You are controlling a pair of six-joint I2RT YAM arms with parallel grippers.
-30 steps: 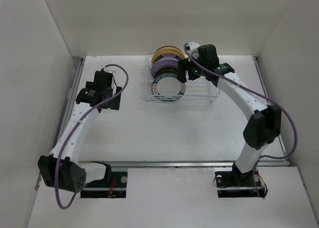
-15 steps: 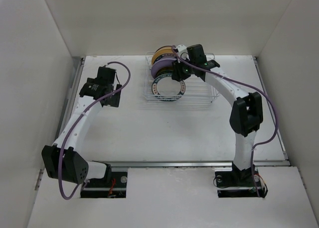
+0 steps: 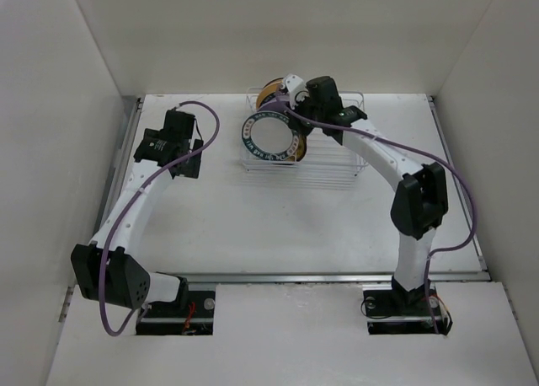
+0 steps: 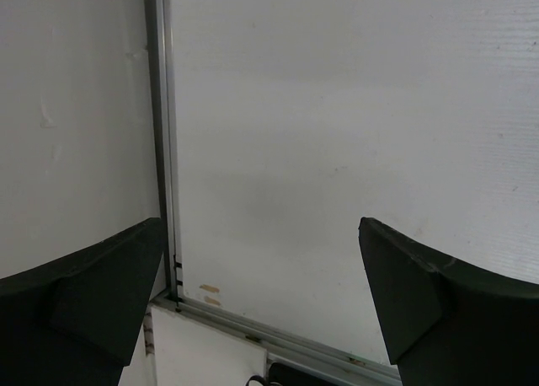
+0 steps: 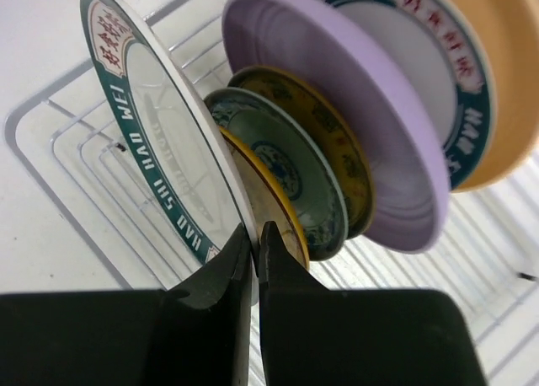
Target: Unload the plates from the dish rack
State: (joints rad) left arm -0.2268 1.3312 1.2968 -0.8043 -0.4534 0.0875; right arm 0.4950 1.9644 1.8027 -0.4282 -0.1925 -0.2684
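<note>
- Right gripper (image 5: pixel 255 234), lately apart, is now clamped on the teal-rimmed plate's (image 5: pixel 160 150) rim
- Plate is raised from the dish rack (image 3: pixel 337 163) beneath; unloading is judged begun
- Left gripper (image 4: pixel 261 234) is held apart

Lab-type robot test cell. White panel walls (image 3: pixel 59 150) box a white table (image 3: pixel 278 226) on three sides. Metal rail (image 3: pixel 320 276) along the near edge. Cabled left arm (image 3: pixel 135 205) and right arm (image 3: pixel 421 205) bolted there. Staged props: wire dish rack (image 3: pixel 337 163) with plates (image 3: pixel 271 136).
</note>
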